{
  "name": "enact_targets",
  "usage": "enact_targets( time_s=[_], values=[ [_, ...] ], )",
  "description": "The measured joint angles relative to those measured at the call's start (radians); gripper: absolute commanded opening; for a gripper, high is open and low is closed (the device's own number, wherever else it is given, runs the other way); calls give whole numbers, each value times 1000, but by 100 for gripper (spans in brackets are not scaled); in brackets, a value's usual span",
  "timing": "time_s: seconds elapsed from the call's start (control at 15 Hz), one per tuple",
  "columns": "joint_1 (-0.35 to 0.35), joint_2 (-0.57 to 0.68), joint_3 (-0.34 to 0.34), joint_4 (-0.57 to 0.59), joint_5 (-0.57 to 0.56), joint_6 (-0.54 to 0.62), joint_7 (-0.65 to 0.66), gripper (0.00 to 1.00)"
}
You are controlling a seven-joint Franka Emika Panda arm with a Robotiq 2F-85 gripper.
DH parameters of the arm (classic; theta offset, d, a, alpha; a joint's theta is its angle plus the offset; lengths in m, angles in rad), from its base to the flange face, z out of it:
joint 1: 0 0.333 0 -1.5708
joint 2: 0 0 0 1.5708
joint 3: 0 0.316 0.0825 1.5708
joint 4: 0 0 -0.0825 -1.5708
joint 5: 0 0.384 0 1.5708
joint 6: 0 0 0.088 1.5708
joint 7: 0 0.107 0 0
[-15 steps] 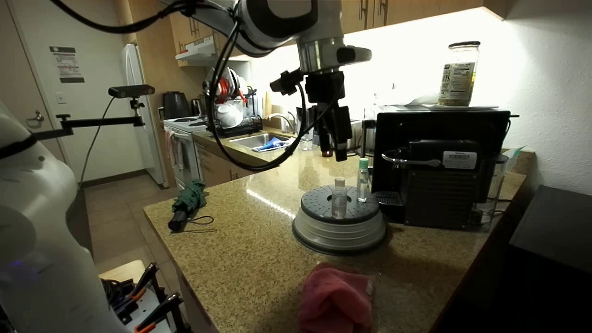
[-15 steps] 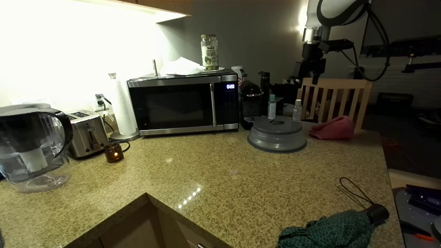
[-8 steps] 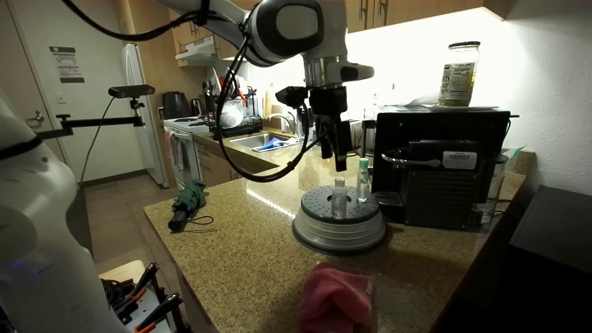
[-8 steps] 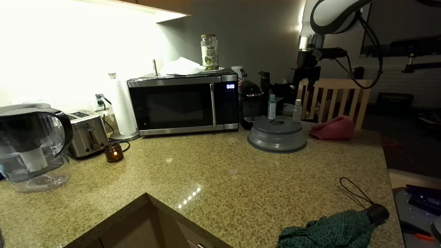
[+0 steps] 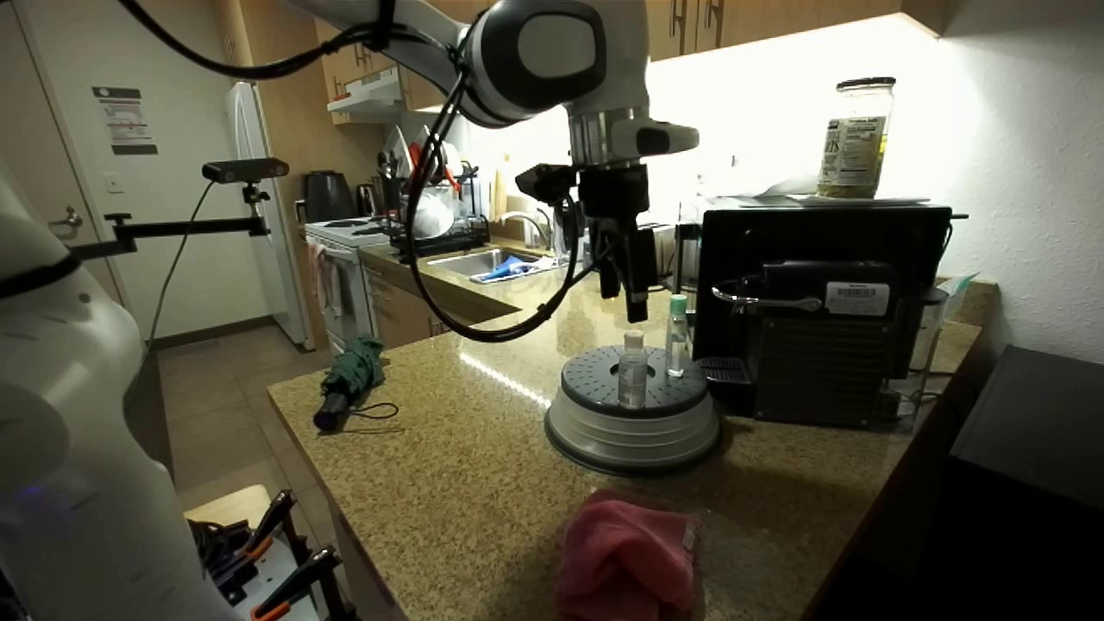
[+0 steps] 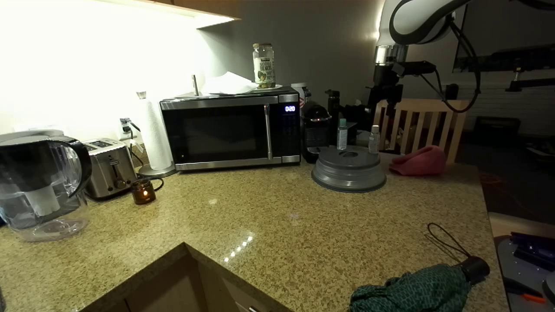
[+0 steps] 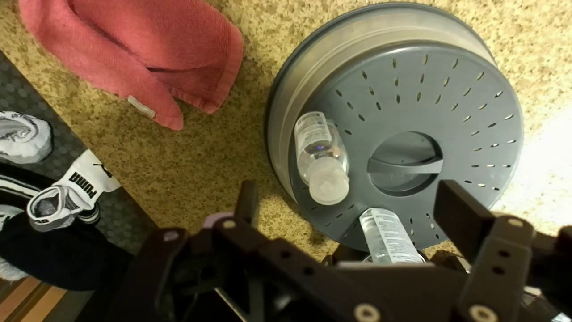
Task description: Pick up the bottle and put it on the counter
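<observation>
Counter [image 5: 466, 431] lies open from umbrella [image 5: 354, 373] to cover [image 5: 634, 435], where two bottles [image 5: 632, 379] obstruct.

The arm [image 5: 552, 52] stands bent; its gripper [image 7: 348, 199] points down, jaws apart.

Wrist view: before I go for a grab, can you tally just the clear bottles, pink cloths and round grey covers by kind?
Clear bottles: 2
Pink cloths: 1
Round grey covers: 1
Total: 4
</observation>
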Motion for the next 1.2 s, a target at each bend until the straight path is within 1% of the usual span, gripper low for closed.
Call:
enact_targets(
  time_s=[0.8,1.2],
  values=[
    [-1,2,0,1,0,0,0,100],
    [-4,32,-16,25,0,0,0,100]
  ],
)
